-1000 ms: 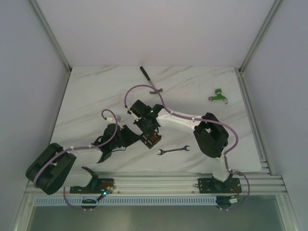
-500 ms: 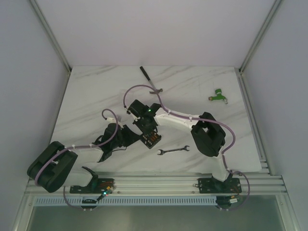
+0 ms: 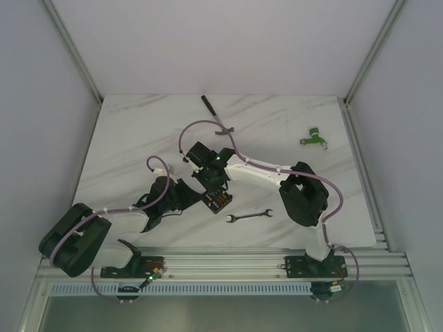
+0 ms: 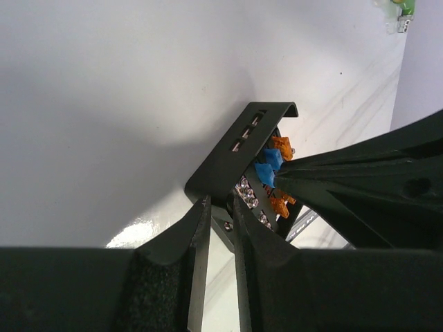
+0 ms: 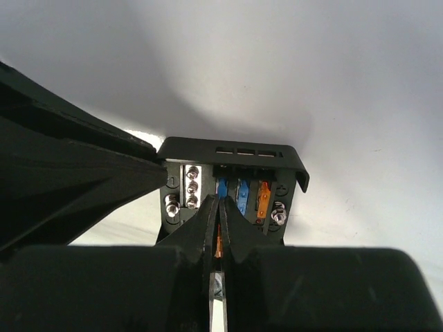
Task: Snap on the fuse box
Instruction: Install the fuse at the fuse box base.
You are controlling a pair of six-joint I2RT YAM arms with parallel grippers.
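**Top view.** A white marbled desk [image 3: 138, 138] is seen from above. The fuse box [image 3: 217, 200] lies near the middle, toward the near edge, and is met from two sides. The left gripper [image 3: 199, 198] is brought in from the left, and the right gripper [image 3: 214, 187] is lowered onto the box from the far side. How wide either one stands cannot be judged from here. A wrench [image 3: 250, 216] lies just right of the box, apart from it. A black-handled tool [image 3: 215, 115] is seen farther back, and a green part [image 3: 315, 137] lies well away at the far right. Purple cables [image 3: 185, 135] loop near the box and hide some of the desk. Bare desk is left at the far left and the right. Metal rails [image 3: 363, 166] bound the sides and the near edge.

**Left wrist view.** The left gripper is seen narrowed, with the box's near edge pinched between its fingers [image 4: 187, 242]. Blue and orange fuses [image 4: 268, 160] are shown inside the box, under a slotted black flap. The tip of the right gripper is set against the blue ones from the right.

**Right wrist view.** The right gripper is seen closed, its fingers almost touching and its tips set on the fuse rows. Whether a fuse is pinched cannot be told. Silver screws [image 5: 192, 185] are shown left of the fuses. The left side of the view is filled by the left gripper, which meets the box's left corner.
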